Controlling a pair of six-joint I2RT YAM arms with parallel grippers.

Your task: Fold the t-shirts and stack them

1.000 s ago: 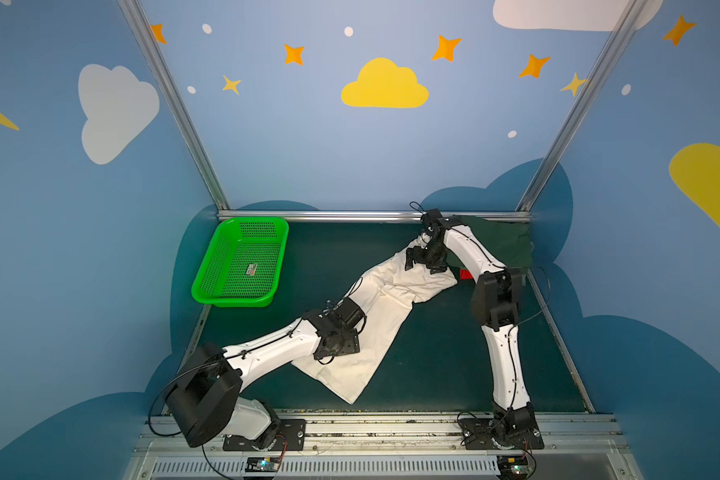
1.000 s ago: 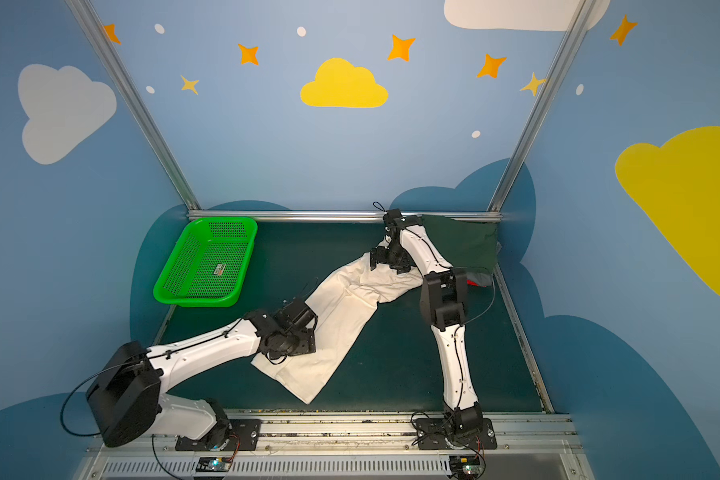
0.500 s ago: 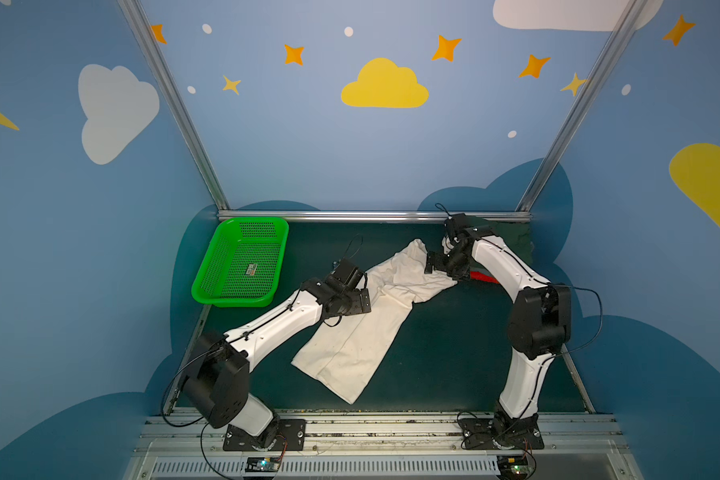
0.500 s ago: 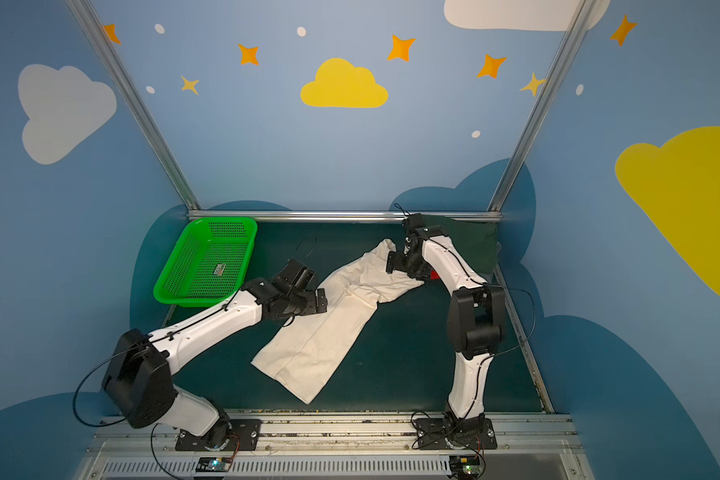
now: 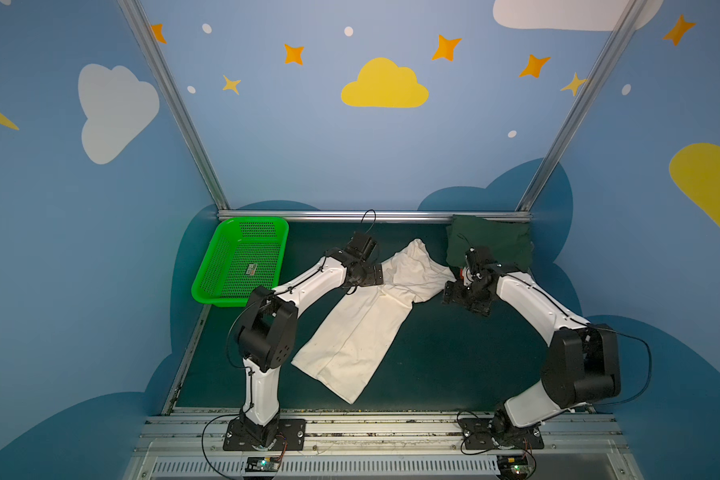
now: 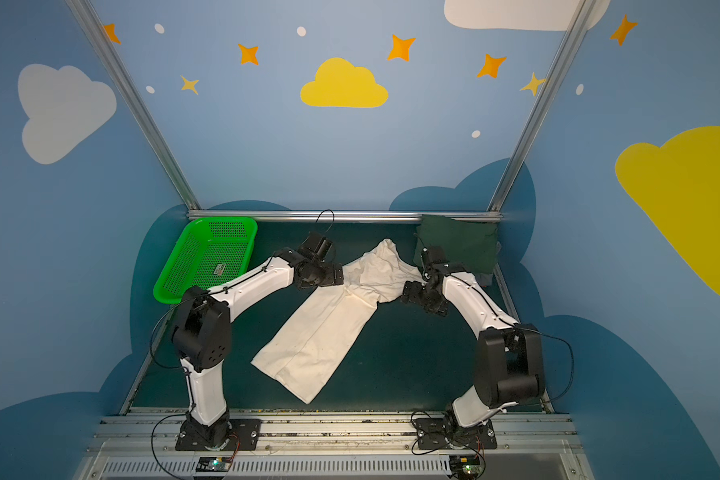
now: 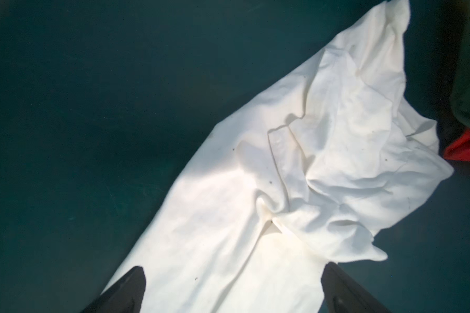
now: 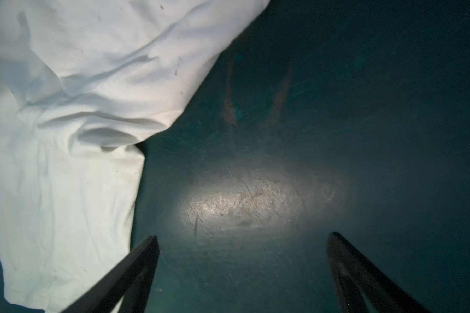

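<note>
A: Where was the cream tee (image 5: 362,328)?

B: It lay on the worktop (image 5: 441,374) in a slant, from near the front edge, left of the middle, up toward the back right corner. The lower part was folded into a long strip and lay quite flat. The upper part was rumpled, and one end of it reached toward the back edge.

A: And the other tees?

B: A green tee (image 5: 491,245) lay folded in the back right corner. In the left wrist view a bit of a red tee (image 7: 464,149) showed just beside it, at its front edge.

A: How did the left gripper (image 7: 234,267) stand?

B: Its jaws were wide apart and clamped nothing. It was over the left edge of the cream tee, beside the rumpled part, and the cloth lay below, between its fingers (image 7: 125,290). Whether they touched the cloth, I could not tell.

A: And the right gripper (image 8: 243,236)?

B: Its jaws were apart too, with only bare worktop between them. It was just beside the right end of the rumpled part, near the green tee.

A: Anything else?

B: A basket (image 5: 215,266) stood in the back left corner, well apart from the tees, with a small label (image 5: 250,269) on its floor.
</note>
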